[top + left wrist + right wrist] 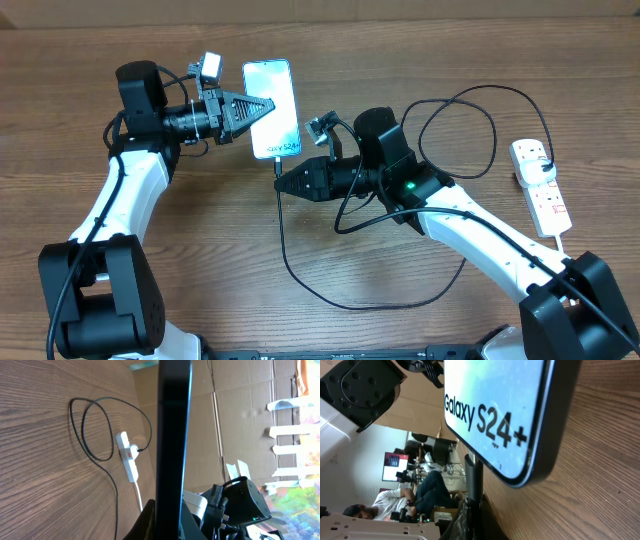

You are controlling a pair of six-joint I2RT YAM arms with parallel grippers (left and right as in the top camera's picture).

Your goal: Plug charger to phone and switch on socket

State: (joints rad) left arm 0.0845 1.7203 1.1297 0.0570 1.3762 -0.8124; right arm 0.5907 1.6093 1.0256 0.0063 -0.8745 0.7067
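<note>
The phone [272, 108] has a lit screen and is held by its left edge in my left gripper [262, 105], which is shut on it. In the left wrist view the phone shows edge-on as a black bar [174, 435] between the fingers [170, 522]. My right gripper [284, 180] is shut on the charger connector [473, 480], whose tip meets the phone's "Galaxy S24+" end [495, 415]. I cannot tell whether it is seated. The charger cable [345, 303] loops across the table to the socket [541, 186], which also shows in the left wrist view [128, 458].
The socket lies at the right table edge with its white cord [566, 240] trailing toward the front. The cable forms a large loop [470, 95] behind my right arm. Cardboard walls [240, 405] stand beyond the table.
</note>
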